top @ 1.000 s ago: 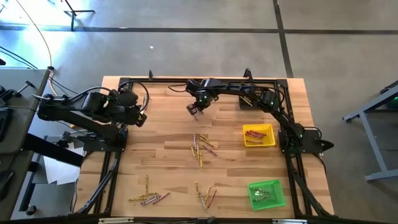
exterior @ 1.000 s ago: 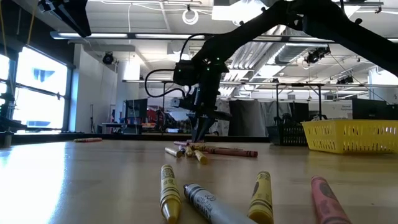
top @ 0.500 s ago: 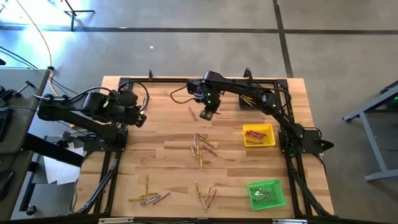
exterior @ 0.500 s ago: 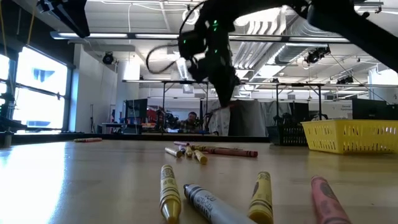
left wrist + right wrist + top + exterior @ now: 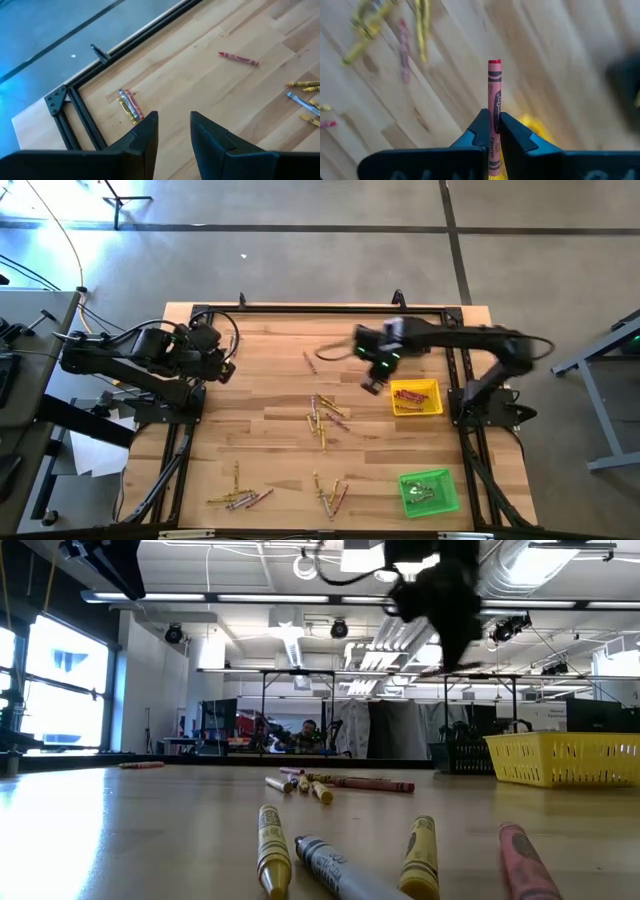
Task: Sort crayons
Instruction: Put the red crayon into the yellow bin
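**One pink crayon pinched over the tabletop, the rest scattered**

Two arms show from above. At the left edge of the wooden tabletop (image 5: 270,395) the left pincer (image 5: 226,368) waits; its wrist view shows its fingers (image 5: 145,135) spread with a gap between them, above bare wood, and beyond them a small group of crayons (image 5: 128,105) lying beside the black frame, with a lone red crayon (image 5: 238,58) farther out.

Loose crayons lie in a central cluster (image 5: 324,418) and in two groups near the front edge (image 5: 240,495) (image 5: 330,495); the low view shows the nearest ones, yellow (image 5: 270,845), grey (image 5: 335,865) and pink (image 5: 525,858), large in the foreground.

The right pincer (image 5: 372,383) hangs just left of the yellow tray (image 5: 416,398), which holds red crayons. The right wrist view shows its load: the fingers (image 5: 481,131) are pressed onto a pink crayon (image 5: 494,97) standing out lengthwise past the tips. In the low view this arm is a dark blur high up.

A green tray (image 5: 429,491) sits at the front right.
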